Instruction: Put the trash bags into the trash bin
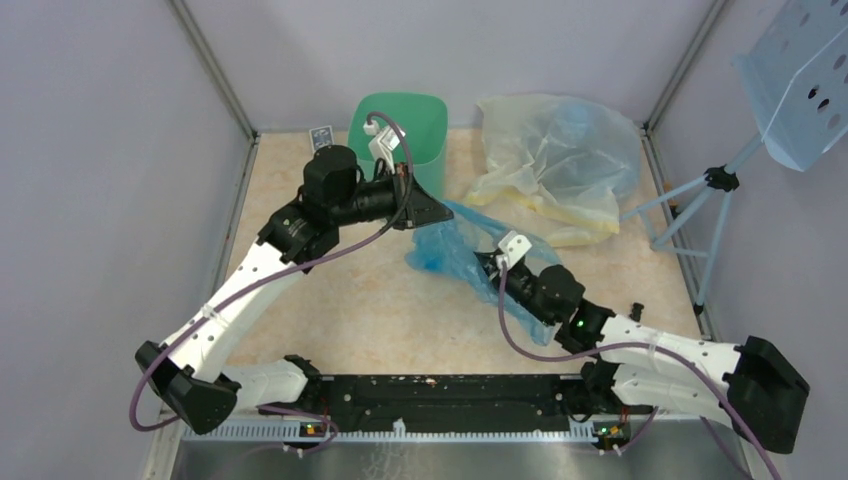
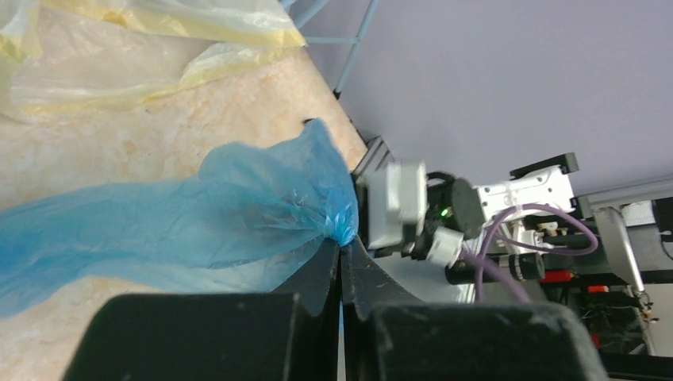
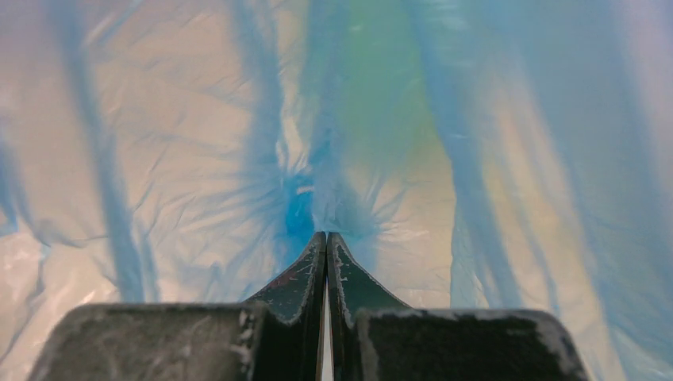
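Observation:
A light blue trash bag (image 1: 450, 245) is stretched between my two grippers near the table's middle. My left gripper (image 1: 445, 213) is shut on one bunched end of it, just in front of the green trash bin (image 1: 400, 125). In the left wrist view the gripper (image 2: 341, 242) pinches the blue bag (image 2: 198, 214). My right gripper (image 1: 488, 262) is shut on the bag's other side. In the right wrist view the gripper (image 3: 326, 234) pinches blue film (image 3: 317, 159) that fills the frame. A pale yellowish trash bag (image 1: 550, 160) lies at the back right.
A small dark card box (image 1: 320, 137) stands left of the bin by the back wall. A light blue perforated panel on a tripod (image 1: 700, 200) stands at the table's right edge, by the right wall. The yellowish bag (image 2: 143, 48) shows in the left wrist view.

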Robot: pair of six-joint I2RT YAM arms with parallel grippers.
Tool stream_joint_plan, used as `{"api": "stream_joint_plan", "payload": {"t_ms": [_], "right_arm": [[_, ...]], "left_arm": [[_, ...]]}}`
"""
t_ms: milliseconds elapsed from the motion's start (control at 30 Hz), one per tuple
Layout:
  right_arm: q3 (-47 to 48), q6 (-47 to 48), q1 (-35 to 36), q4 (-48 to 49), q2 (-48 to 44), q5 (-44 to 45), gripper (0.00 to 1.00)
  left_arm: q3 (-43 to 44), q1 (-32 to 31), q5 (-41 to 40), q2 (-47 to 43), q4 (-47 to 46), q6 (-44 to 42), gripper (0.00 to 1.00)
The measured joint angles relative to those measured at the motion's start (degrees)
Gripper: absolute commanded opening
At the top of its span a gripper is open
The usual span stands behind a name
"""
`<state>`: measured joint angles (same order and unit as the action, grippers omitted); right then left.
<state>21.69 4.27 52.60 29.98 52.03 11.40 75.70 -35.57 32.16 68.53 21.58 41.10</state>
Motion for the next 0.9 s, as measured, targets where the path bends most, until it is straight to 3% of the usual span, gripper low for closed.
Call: {"api": "stream_joint_plan", "payload": {"t_ms": [167,467,700,900], "right_arm": [[1.36,5.2,4.76,0.22,4.92,-2.4,0.0],[7.28,7.96,5.42,-1.25,17.22,-7.8,0.0],[8.74,1.97,4.24,2.8,22.21,-14.69,0.0],[7.13,-6.38,-2.89,10.75,22.62,-21.79,0.0]], "left_arm": [[-2.16,-0.17,1.62,-0.15,-6.67,5.09,0.0],[-3.72,-3.04,2.91,-0.11,-10.95,8.74,0.0],[-2.54,-5.22,4.02,1.2,-9.29,7.89,0.0],[1.11,-6.49,4.22,1.38,-3.06,3.89,0.0]]}}
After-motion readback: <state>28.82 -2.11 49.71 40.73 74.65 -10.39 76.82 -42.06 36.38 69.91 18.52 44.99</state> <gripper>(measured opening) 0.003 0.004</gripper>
